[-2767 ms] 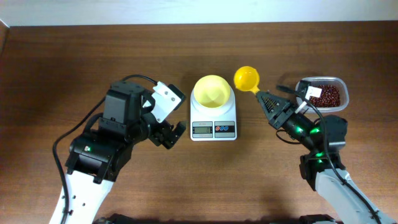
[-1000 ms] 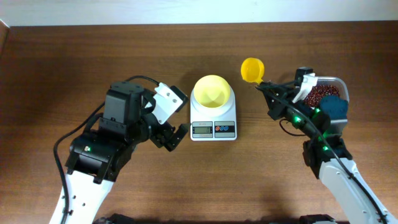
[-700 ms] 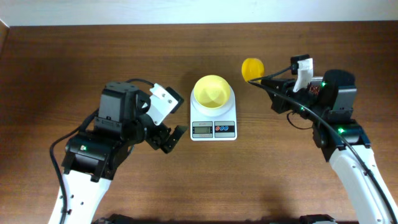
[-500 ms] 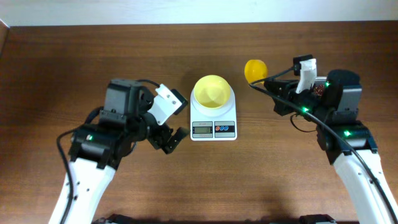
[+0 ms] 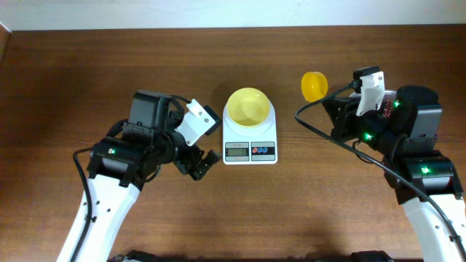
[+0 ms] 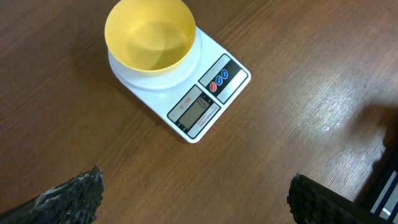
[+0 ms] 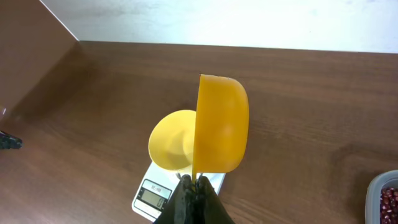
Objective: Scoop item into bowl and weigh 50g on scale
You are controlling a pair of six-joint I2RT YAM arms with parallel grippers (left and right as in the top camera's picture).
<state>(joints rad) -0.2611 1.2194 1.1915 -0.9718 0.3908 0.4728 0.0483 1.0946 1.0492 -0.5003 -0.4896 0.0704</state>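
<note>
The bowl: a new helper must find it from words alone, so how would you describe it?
Look to the middle of the wooden table, where a white digital scale sits. The bowl rests on its platform, round, pale yellow and empty. Unlike the darker yellow scoop to its right, tipped on edge, it sits open side up.

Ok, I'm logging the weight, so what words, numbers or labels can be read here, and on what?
Nothing is legible.
On the display of the scale: digits too faint and blurred to read.
Around the red and blue buttons: print, if any, too small to read.
On the bowl and scoop: no markings visible.
</note>
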